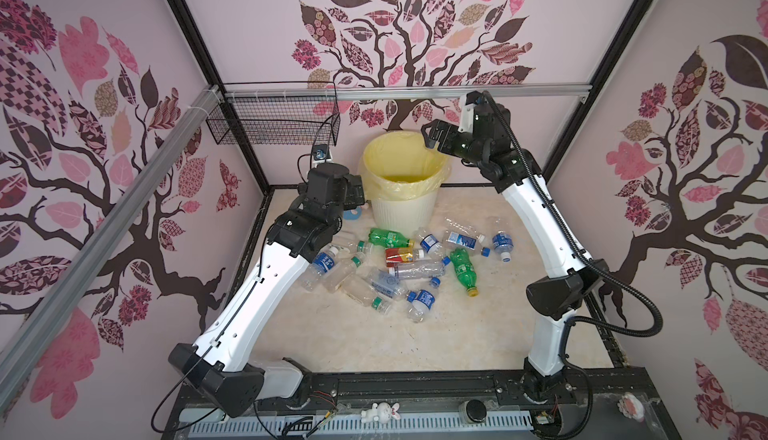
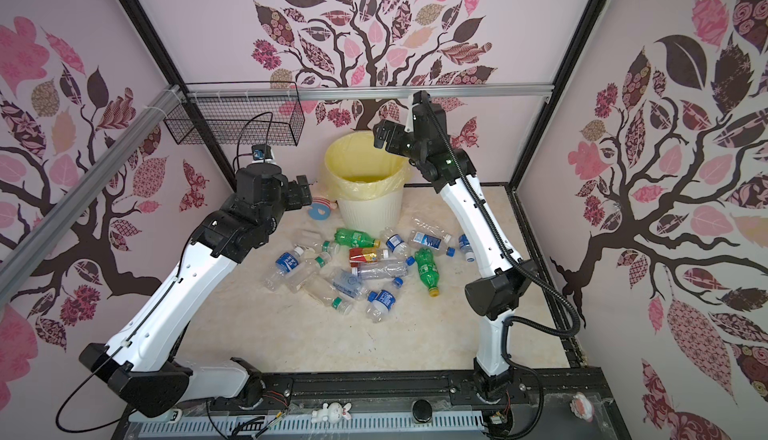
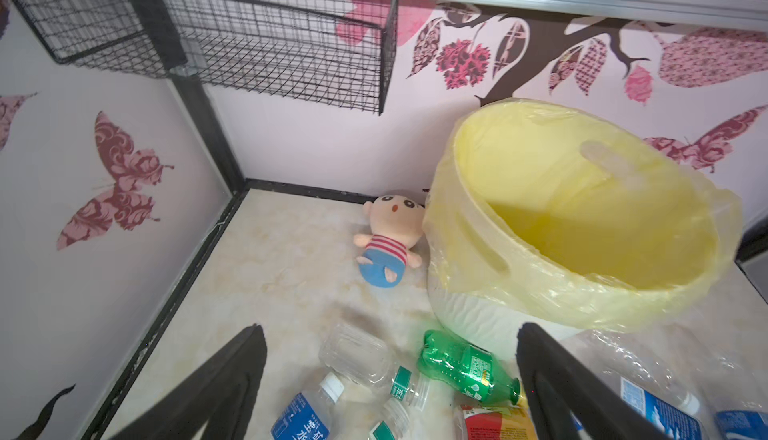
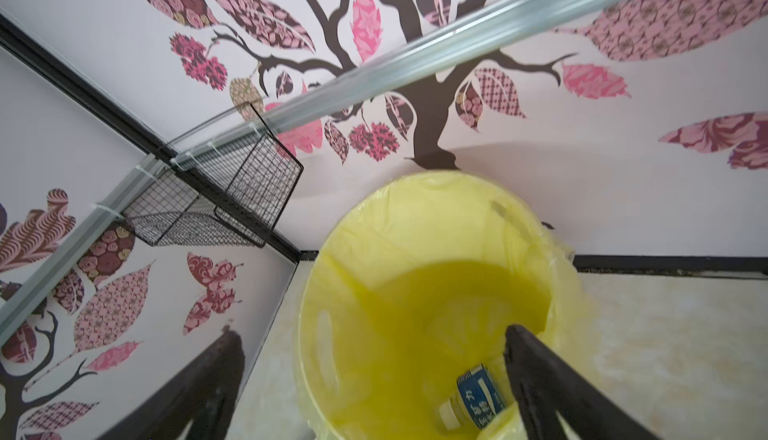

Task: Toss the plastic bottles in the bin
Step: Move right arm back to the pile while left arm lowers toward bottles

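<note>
table (image 1: 332,342) holds it all. bin (image 1: 399,213) stands at the back wall, yellow liner (image 3: 582,300) folded over its rim. plastic bottles (image 1: 399,267) lie loose on the table just in front of it, all on their sides, several overlapping. right gripper (image 1: 430,138) hangs over the bin mouth, jaws spread wide, nothing in them. left gripper (image 3: 390,327) sits beside the bin over the pile's bin-side edge, jaws wide and empty too. plush doll (image 3: 388,238) just beside the bin, not a target. green bottle (image 1: 388,237) nearest the bin looks an easy pick; red-labelled bottle (image 1: 401,255) is hemmed in by neighbours. one blue-label bottle (image 4: 473,396) lies at the bin bottom in the right wrist view. handling, as a judgement: empty, so very light; thin walls dent under squeeze; smooth and round, so prone to roll or squirt out of a pinch; not fragile. best hold is across the mid-body at the label band, jaws square to the long axis; neck under the cap is stiffer but a small target
</note>
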Controlling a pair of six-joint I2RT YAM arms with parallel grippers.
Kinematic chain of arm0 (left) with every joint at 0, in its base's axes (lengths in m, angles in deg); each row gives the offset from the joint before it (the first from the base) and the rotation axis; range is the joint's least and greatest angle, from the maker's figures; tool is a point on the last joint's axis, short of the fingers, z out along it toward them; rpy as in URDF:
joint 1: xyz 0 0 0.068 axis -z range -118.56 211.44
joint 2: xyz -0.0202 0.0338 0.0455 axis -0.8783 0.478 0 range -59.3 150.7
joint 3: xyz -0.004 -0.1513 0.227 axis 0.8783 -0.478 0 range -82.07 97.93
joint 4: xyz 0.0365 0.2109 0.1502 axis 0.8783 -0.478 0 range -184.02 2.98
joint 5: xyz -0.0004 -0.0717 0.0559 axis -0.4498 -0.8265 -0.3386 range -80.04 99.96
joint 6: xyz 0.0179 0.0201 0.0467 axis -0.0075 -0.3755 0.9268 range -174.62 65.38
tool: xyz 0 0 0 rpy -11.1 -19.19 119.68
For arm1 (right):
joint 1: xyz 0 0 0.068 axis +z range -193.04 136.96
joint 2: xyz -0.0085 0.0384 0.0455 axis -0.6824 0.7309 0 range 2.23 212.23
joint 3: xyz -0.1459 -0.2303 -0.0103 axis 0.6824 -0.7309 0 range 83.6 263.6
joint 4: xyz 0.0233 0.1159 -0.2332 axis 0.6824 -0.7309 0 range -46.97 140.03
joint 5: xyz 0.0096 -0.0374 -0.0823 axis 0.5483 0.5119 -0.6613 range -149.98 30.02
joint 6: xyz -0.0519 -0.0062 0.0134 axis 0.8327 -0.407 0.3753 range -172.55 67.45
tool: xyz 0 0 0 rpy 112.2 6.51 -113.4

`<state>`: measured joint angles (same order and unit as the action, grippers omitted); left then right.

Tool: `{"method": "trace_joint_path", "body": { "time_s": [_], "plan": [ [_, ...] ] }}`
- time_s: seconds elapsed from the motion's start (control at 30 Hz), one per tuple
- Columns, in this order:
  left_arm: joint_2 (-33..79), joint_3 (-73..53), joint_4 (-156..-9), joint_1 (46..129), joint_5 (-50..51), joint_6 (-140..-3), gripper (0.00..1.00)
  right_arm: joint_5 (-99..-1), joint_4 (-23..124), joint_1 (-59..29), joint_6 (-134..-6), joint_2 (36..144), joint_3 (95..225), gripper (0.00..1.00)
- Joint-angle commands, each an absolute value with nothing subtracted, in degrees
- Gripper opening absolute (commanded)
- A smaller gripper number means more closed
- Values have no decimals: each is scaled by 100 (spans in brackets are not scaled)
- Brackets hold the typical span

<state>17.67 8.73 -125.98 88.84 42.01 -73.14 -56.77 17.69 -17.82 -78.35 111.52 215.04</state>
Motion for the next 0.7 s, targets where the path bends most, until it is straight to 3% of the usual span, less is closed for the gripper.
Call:
{"method": "trace_joint_path", "body": {
  "time_s": [0.0, 0.3, 0.67],
  "plan": [
    [1650, 422, -12905, 8631, 4237, -7796, 97, -5719, 1410, -1588, -7835, 10418, 20887, 100],
    [1975, -183, -13871, 7682, 3654, -8701, 97, -5970, 960, -552, -7417, 9618, 19691, 100],
    [2581, -901, -14044, 6957, 2420, -8050, 97, -5911, 1010, 395, -7533, 9702, 18627, 100]
  ]
}}
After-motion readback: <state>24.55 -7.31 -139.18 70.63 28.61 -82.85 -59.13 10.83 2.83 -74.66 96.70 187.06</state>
